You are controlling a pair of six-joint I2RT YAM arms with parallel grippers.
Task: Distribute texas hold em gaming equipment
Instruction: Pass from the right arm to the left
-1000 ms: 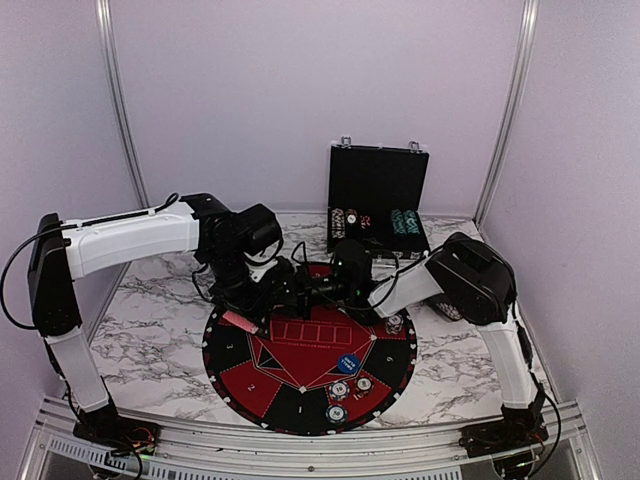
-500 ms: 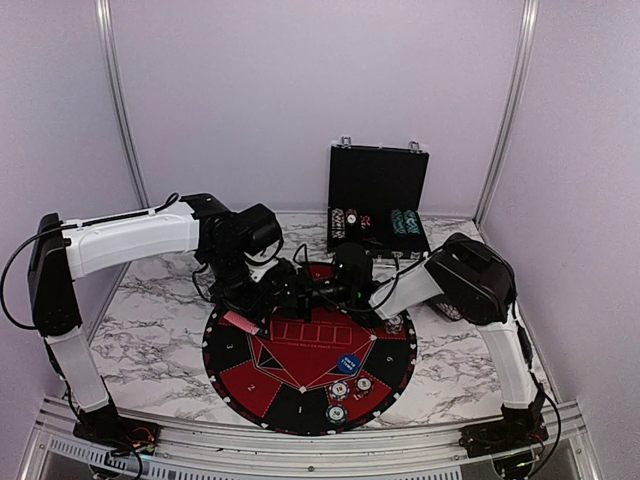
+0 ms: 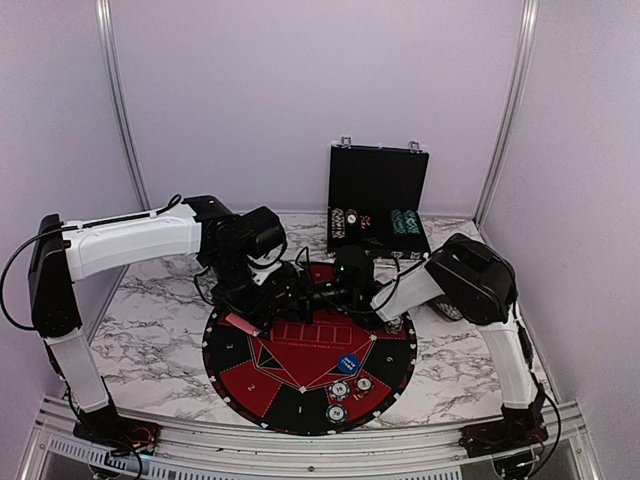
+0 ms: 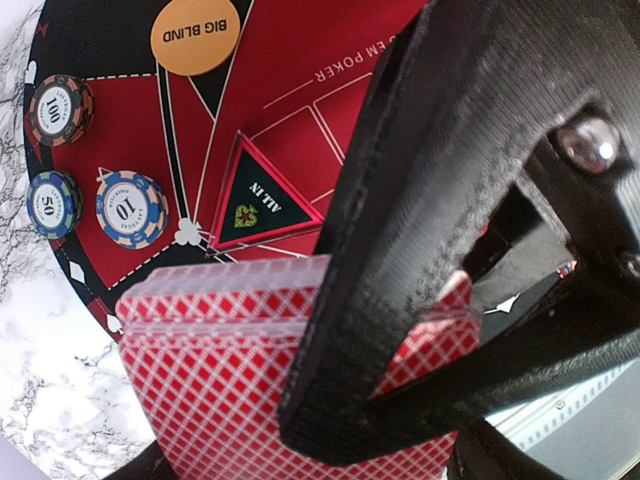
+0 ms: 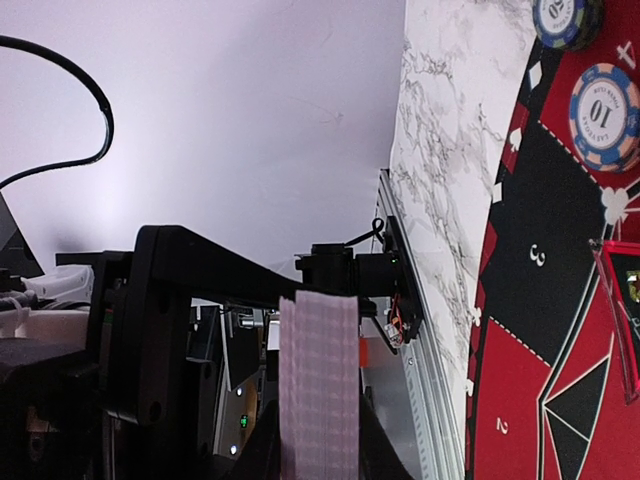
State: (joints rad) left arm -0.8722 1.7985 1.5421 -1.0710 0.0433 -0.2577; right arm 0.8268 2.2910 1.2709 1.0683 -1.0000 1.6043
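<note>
The two arms are meeting over the far half of the round mat (image 3: pixel 225 345), near the middle of the top view. The right gripper (image 3: pixel 322 293) is reaching in from the right and the left gripper (image 3: pixel 283 296) from the left, and they are nearly touching.

The deck of red-backed cards (image 4: pixel 210 340) is hanging between them, above the mat. In the right wrist view it is standing edge-on at bottom centre, rising from between that gripper's narrowly set fingers, so the right gripper is clamping it.

In the left wrist view a black finger (image 4: pixel 400 250) is crossing in front of the deck. I cannot tell how far the left jaws are parted or whether they are pressing on the cards.

Three striped chips (image 4: pixel 132 208) are lying at the left of that view, with an orange disc (image 4: pixel 202 35) at the top. In the top view a blue disc (image 3: pixel 348 364) is resting low on the mat, and an open black case (image 3: pixel 378 200) is standing behind it.
</note>
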